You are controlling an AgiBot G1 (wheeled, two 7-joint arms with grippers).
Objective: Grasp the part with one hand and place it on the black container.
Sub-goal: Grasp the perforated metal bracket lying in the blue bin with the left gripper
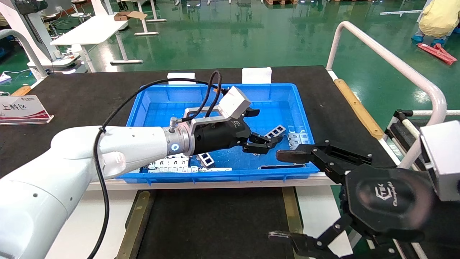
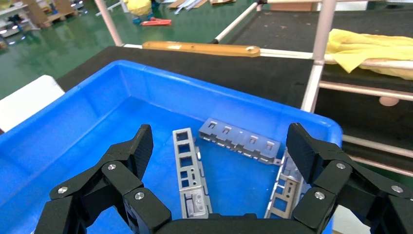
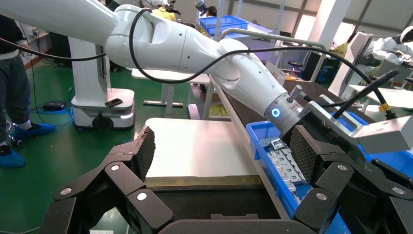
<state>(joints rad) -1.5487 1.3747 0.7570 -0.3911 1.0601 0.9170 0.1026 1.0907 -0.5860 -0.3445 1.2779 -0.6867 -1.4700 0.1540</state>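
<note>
The part [image 2: 188,171] lies flat on the blue bin [image 1: 284,108] floor, on a black mat over a green shop floor. Its near end is cut off under my left gripper [image 2: 219,146]. It sits between my fingers, nearer one; jaws spread wide, not touching. My right gripper [image 1: 284,196] hangs wide open beside the bin, over the black container [image 1: 215,223].

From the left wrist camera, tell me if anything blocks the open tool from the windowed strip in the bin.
Nothing visible does. The left tool is open over the blue bin, and the part lies flat in the gap between its fingers. A tabbed plate lies just beyond it, not over it.
</note>
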